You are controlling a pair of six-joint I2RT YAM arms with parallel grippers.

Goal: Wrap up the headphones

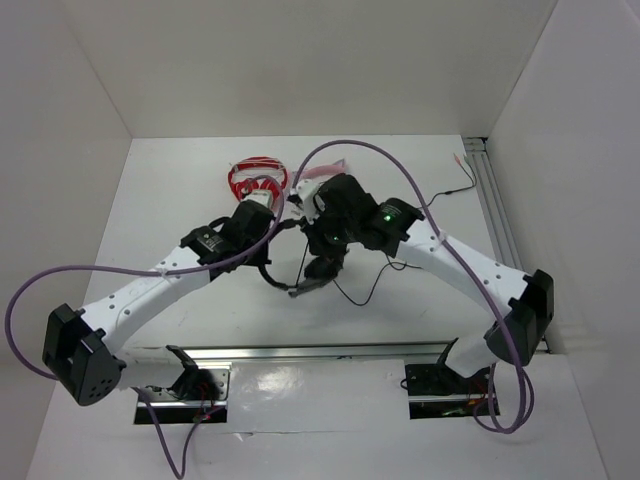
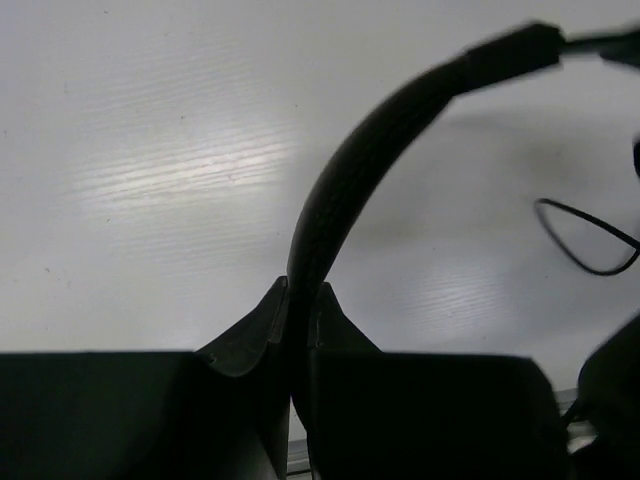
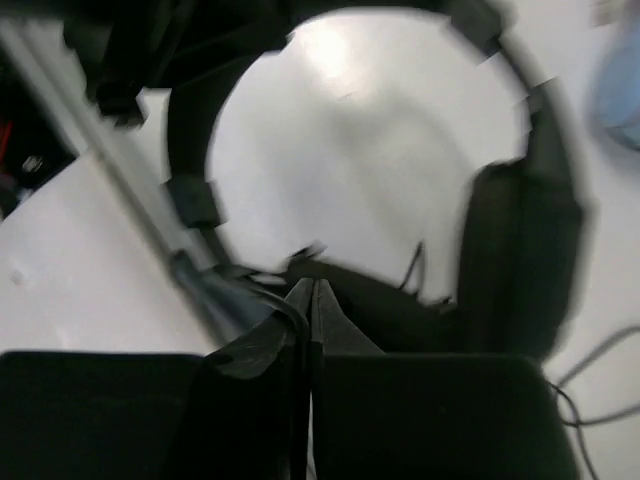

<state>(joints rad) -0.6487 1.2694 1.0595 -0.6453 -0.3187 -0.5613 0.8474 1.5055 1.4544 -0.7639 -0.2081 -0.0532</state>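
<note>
The black headphones [image 1: 322,266] hang between my two grippers at mid-table. My left gripper [image 1: 266,232] is shut on the padded headband [image 2: 345,170], which rises from the jaws [image 2: 300,292] and curves up to the right. My right gripper [image 1: 322,243] is shut [image 3: 312,287]; the thin black cable [image 3: 288,310] curves over its left finger and runs down between the jaws. The right wrist view shows the round headband [image 3: 190,170] and one earcup [image 3: 520,260], blurred. A loose loop of cable [image 1: 352,292] trails on the table and also shows in the left wrist view [image 2: 590,240].
Red headphones [image 1: 258,180] lie just behind the left gripper. Light blue and pink headphones [image 1: 328,170] lie behind the right gripper. A thin wire [image 1: 460,178] lies at the back right. Aluminium rails run along the right side [image 1: 497,215] and the front [image 1: 320,352].
</note>
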